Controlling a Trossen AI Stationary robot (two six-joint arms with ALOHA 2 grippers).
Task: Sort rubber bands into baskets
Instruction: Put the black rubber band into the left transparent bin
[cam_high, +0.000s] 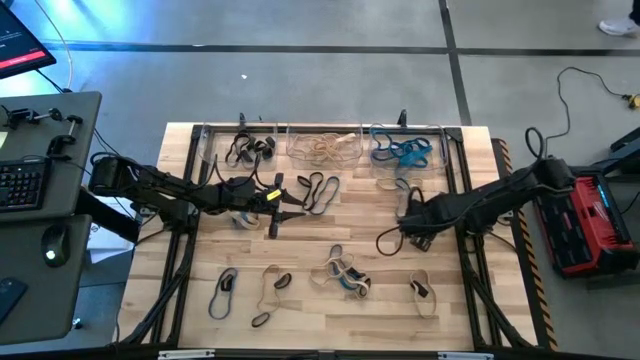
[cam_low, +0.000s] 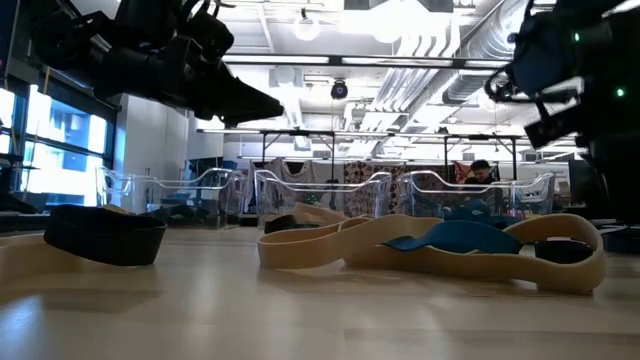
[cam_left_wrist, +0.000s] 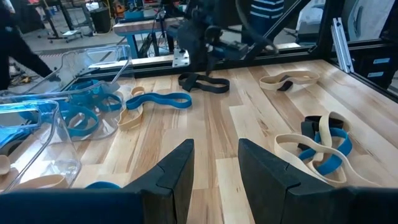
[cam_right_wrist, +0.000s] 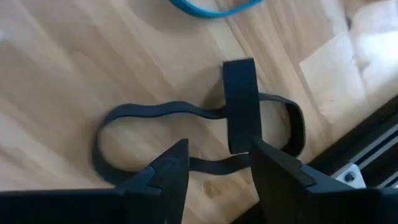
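My right gripper (cam_right_wrist: 214, 163) is open, low over a thin black rubber band (cam_right_wrist: 155, 118) that lies flat on the table with a wider black band (cam_right_wrist: 240, 102) across it. A strand of the thin band runs between its fingers; in the high view the gripper (cam_high: 405, 230) is right of the table's middle. My left gripper (cam_high: 278, 208) is open and empty above the table, left of the middle; it also shows in its wrist view (cam_left_wrist: 216, 168). Three clear baskets stand along the far edge, holding black (cam_high: 238, 150), tan (cam_high: 325, 150) and blue (cam_high: 405, 152) bands.
Loose bands lie on the table: black ones (cam_high: 318, 190) near the tan basket, a blue one (cam_high: 243, 218) under my left arm, and mixed tan, blue and black piles (cam_high: 345, 272), (cam_high: 225, 290), (cam_high: 272, 290), (cam_high: 422, 292) toward the near edge. Black frame rails (cam_high: 470, 200) flank the table.
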